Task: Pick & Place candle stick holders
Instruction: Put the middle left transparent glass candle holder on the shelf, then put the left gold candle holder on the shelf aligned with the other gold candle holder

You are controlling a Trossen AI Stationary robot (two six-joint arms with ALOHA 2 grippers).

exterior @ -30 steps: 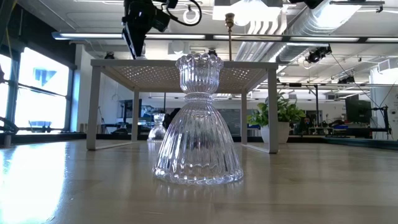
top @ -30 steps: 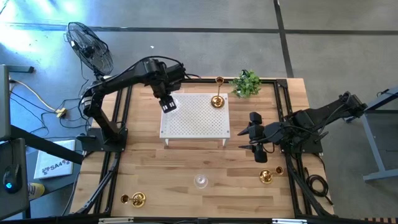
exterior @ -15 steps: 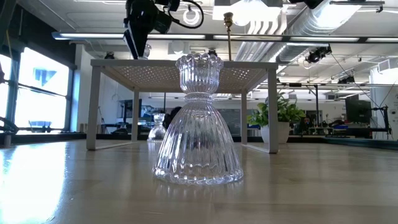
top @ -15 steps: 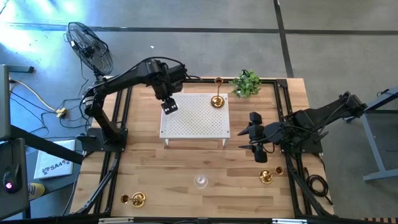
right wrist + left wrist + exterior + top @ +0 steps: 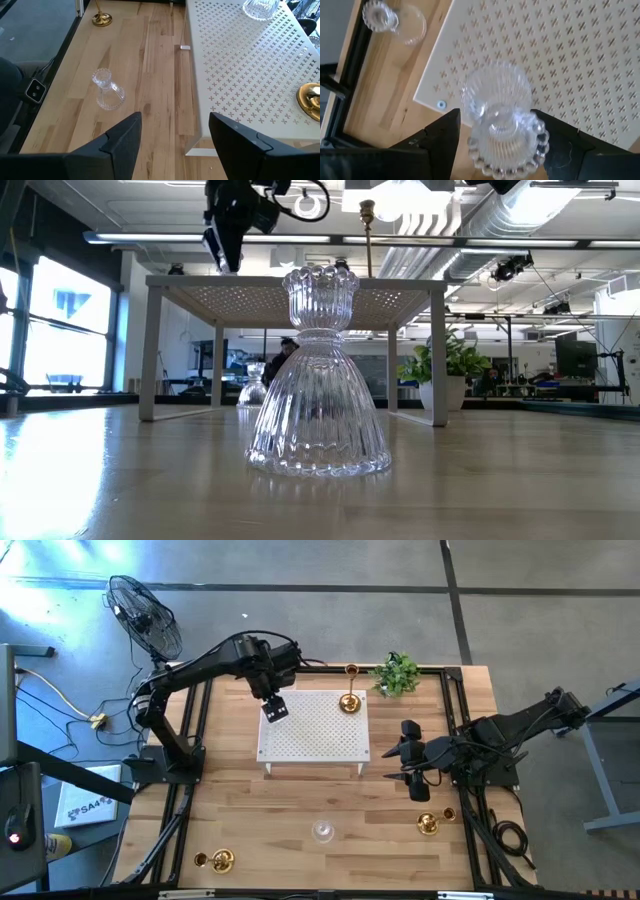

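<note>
Left gripper (image 5: 492, 131) stands wide, hovering over a glass holder (image 5: 501, 112) set at the platform (image 5: 315, 730) corner. Right gripper (image 5: 174, 131) waits wide beside the platform. Another glass holder (image 5: 322, 831) stands on the table (image 5: 260, 810). Glass looks rigid, slick, breakable: grip the narrow ribbed waist, gently. Brass holders (image 5: 349, 700) likely heavier; take the stem

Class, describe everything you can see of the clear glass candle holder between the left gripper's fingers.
The glass candle holder is clear, ribbed glass with a flared bell-shaped body and a beaded round rim. It stands on the white perforated platform, near a corner. The left gripper is open, a finger on each side; whether either touches the glass is unclear.
</note>
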